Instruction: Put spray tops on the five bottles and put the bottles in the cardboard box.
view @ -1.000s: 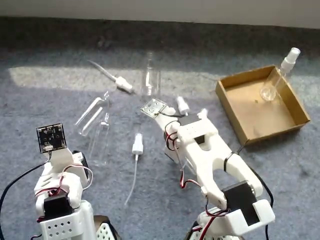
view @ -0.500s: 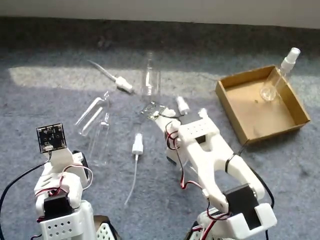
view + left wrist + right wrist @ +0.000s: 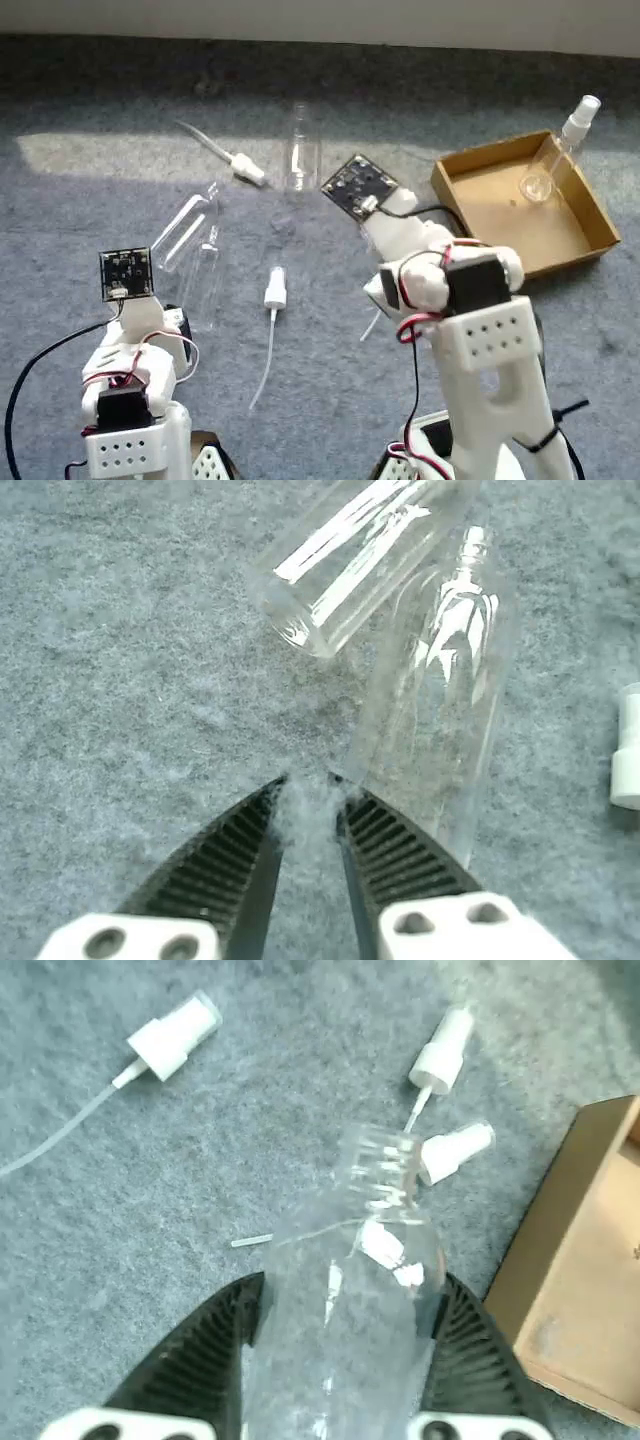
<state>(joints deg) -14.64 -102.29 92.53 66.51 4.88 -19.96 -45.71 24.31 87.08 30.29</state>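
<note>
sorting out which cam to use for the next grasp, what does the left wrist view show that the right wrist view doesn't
Left wrist view's own: the left gripper, slightly open and holding nothing, two clear bottles lying close together just beyond it, and a white spray top at the edge.

Right wrist view's own: the right gripper closed on an uncapped bottle, three loose spray tops, and a corner of the cardboard box.

Shared: the grey carpet. Whether the edge spray top is one of those three, I cannot tell.
</note>
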